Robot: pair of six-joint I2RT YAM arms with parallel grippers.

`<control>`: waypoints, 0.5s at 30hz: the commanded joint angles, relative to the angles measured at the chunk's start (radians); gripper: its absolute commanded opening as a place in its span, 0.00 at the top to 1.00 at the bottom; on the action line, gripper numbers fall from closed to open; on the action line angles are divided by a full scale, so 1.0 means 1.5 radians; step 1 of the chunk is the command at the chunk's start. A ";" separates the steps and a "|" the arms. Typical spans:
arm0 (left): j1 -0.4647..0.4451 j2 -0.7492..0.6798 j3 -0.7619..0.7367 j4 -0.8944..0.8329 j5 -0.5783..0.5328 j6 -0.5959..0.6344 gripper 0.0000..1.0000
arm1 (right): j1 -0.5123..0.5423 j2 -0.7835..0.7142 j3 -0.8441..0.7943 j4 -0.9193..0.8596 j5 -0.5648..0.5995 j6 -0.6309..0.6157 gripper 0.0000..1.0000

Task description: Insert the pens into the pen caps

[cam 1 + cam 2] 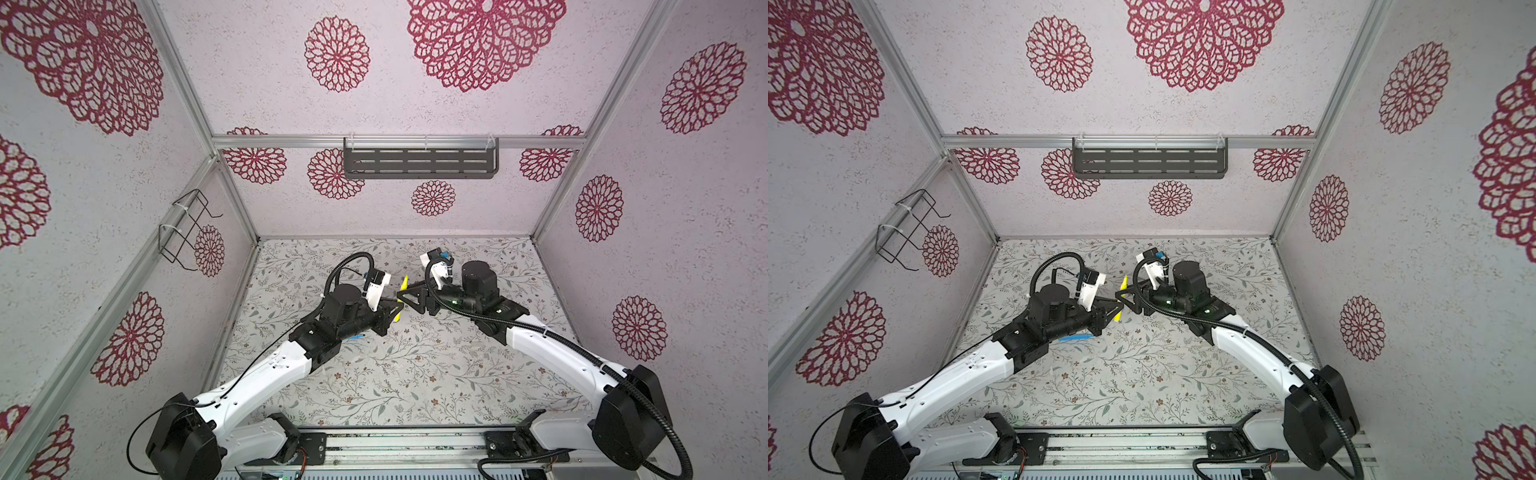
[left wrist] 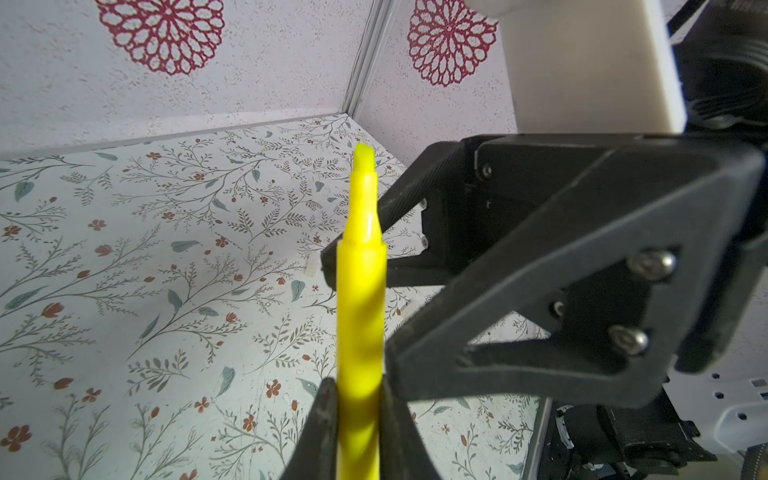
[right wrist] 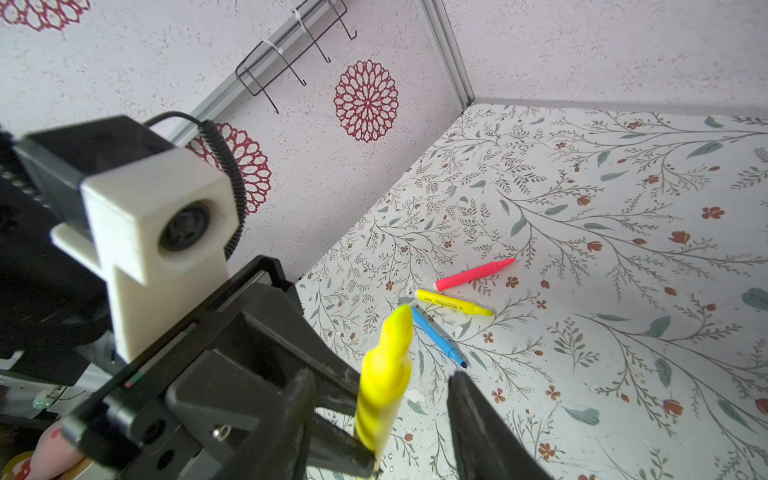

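Clamped in the left claw (image 2: 358, 386), a yellow pen (image 2: 360, 316) pokes its tip between the jaws of the right claw (image 3: 382, 376), which stand apart around it, probably for a regrip. Beyond that claw, a red pen (image 3: 473, 274) and a blue pen (image 3: 436, 336) lie on the tabletop (image 3: 623, 291).

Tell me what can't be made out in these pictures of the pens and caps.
- Red pen and lying yellow pen: absent from both top views, apparently under the left arm.
- Blue pen: partly covered by that arm in both top views.
- Pen caps: too small and faint against the mat to count in any view.
- Held yellow pen: back end cut off by the left wrist view's bottom edge.
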 commanded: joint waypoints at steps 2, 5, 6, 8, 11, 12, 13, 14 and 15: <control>-0.009 0.011 0.000 0.027 -0.003 -0.001 0.84 | 0.006 0.001 0.021 0.030 -0.011 0.009 0.50; -0.009 0.012 0.000 0.028 -0.003 -0.001 0.84 | 0.006 0.000 0.017 0.036 -0.011 0.011 0.57; -0.010 0.012 0.000 0.029 -0.002 -0.001 0.84 | 0.006 -0.001 0.015 0.039 -0.012 0.013 0.61; -0.011 0.013 0.000 0.029 -0.002 0.000 0.84 | 0.006 -0.002 0.012 0.044 -0.013 0.015 0.65; -0.011 0.015 0.000 0.030 -0.006 0.000 0.84 | 0.006 -0.003 0.009 0.049 -0.017 0.020 0.70; -0.010 0.015 -0.001 0.031 -0.006 0.000 0.83 | 0.006 -0.003 0.009 0.051 -0.018 0.021 0.72; -0.011 0.016 -0.001 0.032 -0.006 0.000 0.83 | 0.006 -0.003 0.008 0.053 -0.019 0.021 0.74; -0.010 0.016 -0.001 0.032 -0.006 0.000 0.83 | 0.006 -0.003 0.009 0.053 -0.020 0.022 0.77; -0.011 0.016 -0.002 0.031 -0.006 -0.001 0.83 | 0.006 -0.003 0.008 0.052 -0.021 0.022 0.78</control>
